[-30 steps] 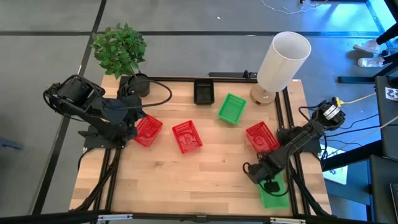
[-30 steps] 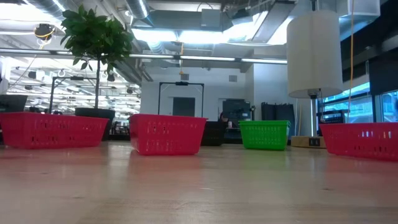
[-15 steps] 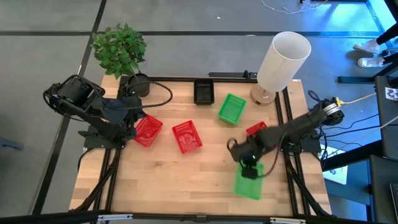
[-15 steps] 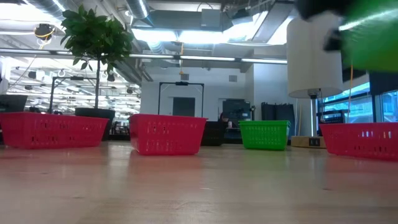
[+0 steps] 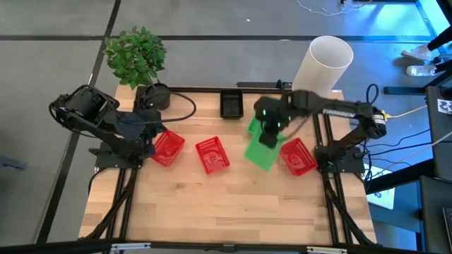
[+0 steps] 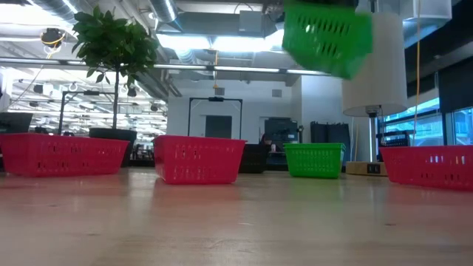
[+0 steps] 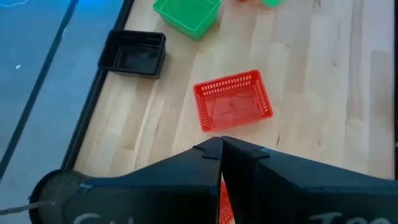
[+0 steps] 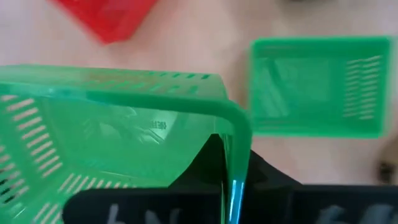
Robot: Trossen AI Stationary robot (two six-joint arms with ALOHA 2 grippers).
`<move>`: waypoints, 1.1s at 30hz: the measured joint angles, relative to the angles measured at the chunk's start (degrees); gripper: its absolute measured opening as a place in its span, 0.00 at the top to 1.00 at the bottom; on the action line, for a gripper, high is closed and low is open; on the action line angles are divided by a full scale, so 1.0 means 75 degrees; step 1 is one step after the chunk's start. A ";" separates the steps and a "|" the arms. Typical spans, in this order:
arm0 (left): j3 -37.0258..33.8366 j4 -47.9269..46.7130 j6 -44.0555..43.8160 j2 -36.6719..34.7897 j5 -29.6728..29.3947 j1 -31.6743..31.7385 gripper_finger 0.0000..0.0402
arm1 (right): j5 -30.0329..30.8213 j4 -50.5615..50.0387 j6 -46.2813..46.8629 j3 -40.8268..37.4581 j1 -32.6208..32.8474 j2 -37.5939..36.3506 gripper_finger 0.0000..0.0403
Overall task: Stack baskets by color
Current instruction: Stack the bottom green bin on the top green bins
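My right gripper (image 5: 268, 134) is shut on a green basket (image 5: 259, 154), held high over the table's far middle and tilted in the low view (image 6: 326, 37). A second green basket (image 8: 320, 87) stands on the table just beyond and partly under it. Three red baskets (image 5: 168, 148) (image 5: 212, 155) (image 5: 298, 156) and one black basket (image 5: 232, 104) stand on their bottoms on the wood. My left gripper (image 7: 221, 155) is shut, hovering above the leftmost red basket without touching it. My right gripper pinches one wall of the green basket near a rim corner (image 8: 235, 146), one finger (image 8: 208, 163) inside the basket and one outside. The fingers come from above, pointing steeply down. The basket is lifted clear and hangs tilted below them.
A large white cylinder (image 5: 321, 67) stands at the far right corner and a potted plant (image 5: 145, 63) at the far left. Black rails (image 5: 326, 141) run along the table's sides. Bare wood (image 5: 226, 204) lies across the near half.
My right gripper has risen from the table's near right edge with the green basket and swung it toward the far edge and leftward, to above the other green basket. The basket has been lifted clear of the table and turned about as the wrist rolled.
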 joint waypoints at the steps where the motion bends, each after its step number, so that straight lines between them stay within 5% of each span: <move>1: 0.0003 0.0003 -0.0011 0.0000 -0.0073 0.0000 1.00 | 0.0007 0.0030 -0.0310 -0.0011 -0.0332 0.0014 1.00; 15: 0.0003 0.0434 -0.0052 0.0003 -0.0896 0.0846 1.00 | -0.0045 0.0949 -0.3356 -0.0073 -0.3533 0.1271 1.00; 33: 0.0001 0.0374 0.0002 0.0389 -0.0663 0.1831 1.00 | -0.0221 0.0880 -0.4367 -0.0085 -0.4069 0.2547 1.00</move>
